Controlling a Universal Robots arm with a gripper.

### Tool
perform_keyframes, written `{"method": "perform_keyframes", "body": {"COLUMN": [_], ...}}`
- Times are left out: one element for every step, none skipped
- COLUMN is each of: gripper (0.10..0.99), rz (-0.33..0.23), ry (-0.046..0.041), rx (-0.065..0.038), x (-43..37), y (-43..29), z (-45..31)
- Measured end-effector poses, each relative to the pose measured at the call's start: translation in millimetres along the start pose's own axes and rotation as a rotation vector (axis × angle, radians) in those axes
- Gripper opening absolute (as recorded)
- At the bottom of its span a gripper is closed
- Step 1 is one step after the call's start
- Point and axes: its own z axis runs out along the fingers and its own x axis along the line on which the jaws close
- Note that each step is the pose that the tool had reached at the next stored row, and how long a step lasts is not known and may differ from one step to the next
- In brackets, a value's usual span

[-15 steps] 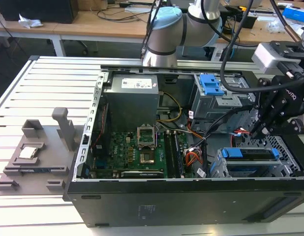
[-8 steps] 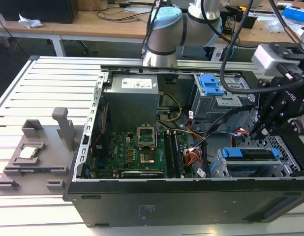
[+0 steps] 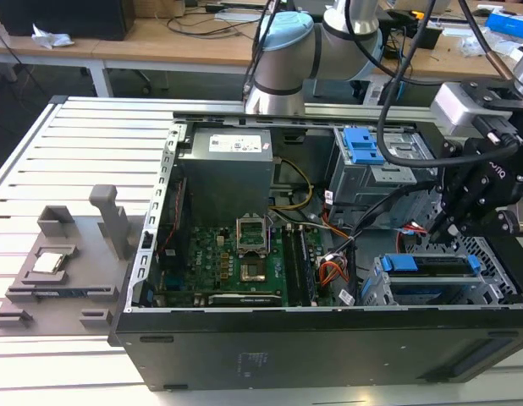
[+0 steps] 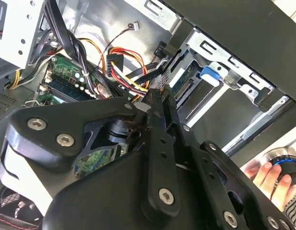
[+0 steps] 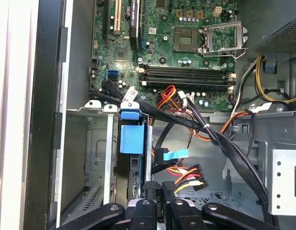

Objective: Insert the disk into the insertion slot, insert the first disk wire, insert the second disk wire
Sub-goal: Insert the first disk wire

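So the flat hard drive in its bright blue plastic carrier (image 3: pixel 432 264) is already sitting in the silver-grey perforated sheet-metal drive cage (image 3: pixel 448 293). That's in the near corner of the open black tower case (image 3: pixel 287 355), on the exterior view's right. In the first wrist view the blue carrier end (image 5: pixel 131 136) pokes up between the cage walls, straight ahead of the tool.

The black two-finger gripper (image 3: pixel 437 227) hangs just over the far edge of that cage. In both wrist views (image 4: pixel 155 93) (image 5: pixel 159 188) its fingers are pinched nearly together. Whether anything's actually caught between them, I honestly can't make out. A thin red cable (image 3: pixel 411 227) comes in from the exterior view's left and ends right at the gripper's tip. Can't tell if they're touching though.

Other stuff in there:
- The orange-red-yellow wire bundle (image 5: pixel 186 175) lies just beside the gripper, and it also shows in the second wrist view (image 4: pixel 121 67).
- The green motherboard (image 3: pixel 236 262) fills the middle of the case floor.
- A grey metal power supply box (image 3: pixel 223 173) sits at the far side.
- A second grey cage with a blue latch tab (image 3: pixel 363 145) is further back than the disk's cage.

Outside the case, a grey plastic fixture (image 3: pixel 67 262) rests on the white slatted table (image 3: pixel 75 144), at the exterior view's left. A person's hand (image 4: pixel 267 175) shows in the second wrist view, beyond the case edge.
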Motion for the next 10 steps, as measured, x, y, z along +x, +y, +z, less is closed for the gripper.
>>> {"method": "perform_keyframes", "body": {"gripper": [0.173,0.173,0.173,0.173,0.173,0.173,0.173,0.173,0.173,0.173], "rz": [0.000,0.000,0.000,0.000,0.000,0.000,0.000,0.000,0.000,0.000], "ry": [0.0000,0.0000,0.0000,0.0000,0.0000,0.0000,0.0001,0.0000,0.0000,0.0001], "rx": [0.000,0.000,0.000,0.000,0.000,0.000,0.000,0.000,0.000,0.000], "x": [0.5,0.8,1.1,2.0,3.1,5.1,7.6,12.6,14.8,16.1], "y": [-0.6,-1.7,-3.3,-5.3,-5.9,-6.1,-6.2,-6.3,-6.3,-6.3], "z": [0.3,0.5,0.7,1.1,1.4,1.7,2.1,2.7,3.0,3.1]}}
